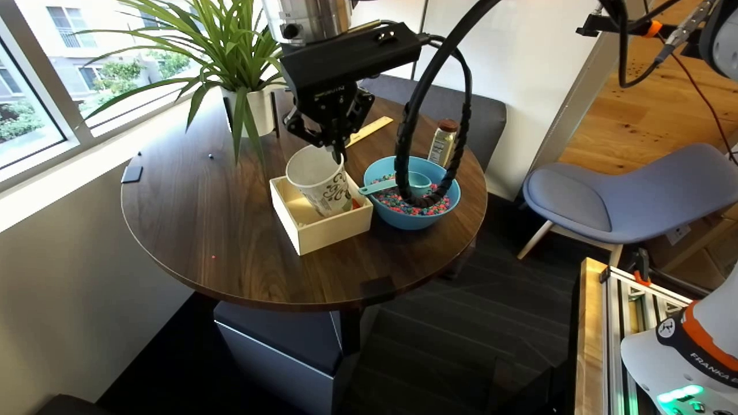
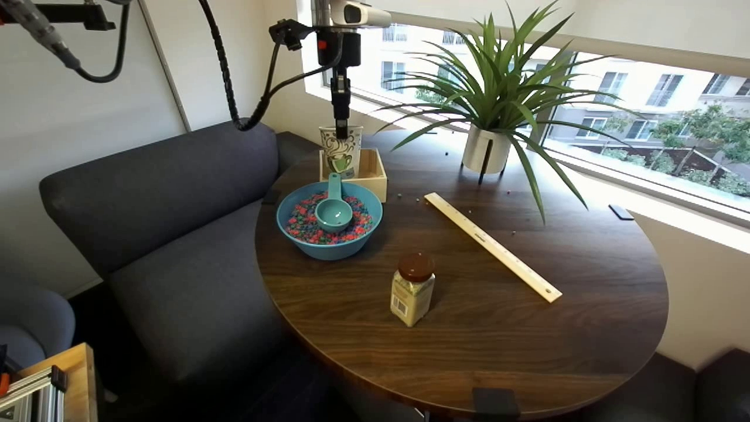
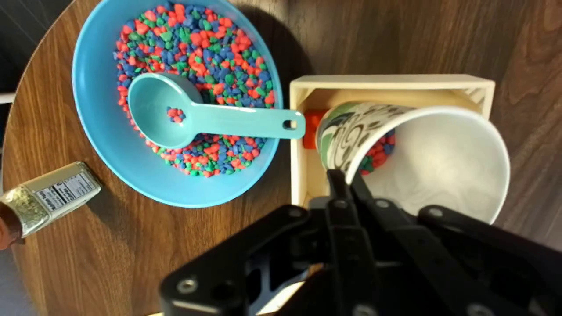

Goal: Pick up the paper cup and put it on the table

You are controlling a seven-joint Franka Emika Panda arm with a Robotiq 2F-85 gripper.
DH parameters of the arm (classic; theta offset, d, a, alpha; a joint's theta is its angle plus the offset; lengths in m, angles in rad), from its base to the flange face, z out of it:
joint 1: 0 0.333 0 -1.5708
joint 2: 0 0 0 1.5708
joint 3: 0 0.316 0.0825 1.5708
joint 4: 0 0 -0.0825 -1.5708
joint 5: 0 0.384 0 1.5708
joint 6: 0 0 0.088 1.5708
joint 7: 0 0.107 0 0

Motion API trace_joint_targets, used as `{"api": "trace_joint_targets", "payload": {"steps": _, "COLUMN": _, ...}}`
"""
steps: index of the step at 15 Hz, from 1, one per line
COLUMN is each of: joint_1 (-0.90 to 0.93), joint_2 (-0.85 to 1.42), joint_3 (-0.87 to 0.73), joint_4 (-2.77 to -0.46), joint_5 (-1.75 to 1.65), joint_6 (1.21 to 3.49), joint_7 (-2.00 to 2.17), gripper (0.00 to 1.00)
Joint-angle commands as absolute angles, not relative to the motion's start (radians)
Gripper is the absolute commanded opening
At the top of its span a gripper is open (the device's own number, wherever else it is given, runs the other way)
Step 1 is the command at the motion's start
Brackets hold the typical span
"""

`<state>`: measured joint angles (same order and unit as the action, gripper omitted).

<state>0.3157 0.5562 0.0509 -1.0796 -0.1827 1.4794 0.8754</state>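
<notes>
Because the tilted cup (image 1: 320, 187) is pinched by the hand (image 3: 347, 177) on one side only, its pebbles (image 3: 377, 153) could be spilled.

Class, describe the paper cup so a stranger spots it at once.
On the round brown table, find the blue bowl and the pale wooden box beside it. The paper cup slants inside that box, reaching above its walls. Unlike those plain neighbours, it is white, printed with dark swirls.
</notes>
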Motion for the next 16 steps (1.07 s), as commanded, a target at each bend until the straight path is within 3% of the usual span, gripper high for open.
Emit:
{"api": "trace_joint_targets", "payload": {"steps": 1, "joint_1": 0.318, "joint_2": 0.519, "joint_3": 0.053, "joint_4": -1.060, "joint_5": -0.177, "joint_6": 1.461, "joint_7": 0.882, "gripper": 0.01}}
{"api": "trace_joint_targets", "payload": {"steps": 7, "joint_1": 0.280, "joint_2": 0.450, "joint_3": 0.078, "joint_4": -1.005, "joint_5": -0.053, "joint_6": 1.590, "joint_7": 0.893, "gripper": 0.01}}
{"api": "trace_joint_targets", "payload": {"steps": 16, "joint_1": 0.386, "joint_2": 0.649, "joint_3": 0.085, "joint_4": -0.935, "joint_5": -0.088, "joint_6": 1.750, "joint_7": 0.925, "gripper": 0.01}}
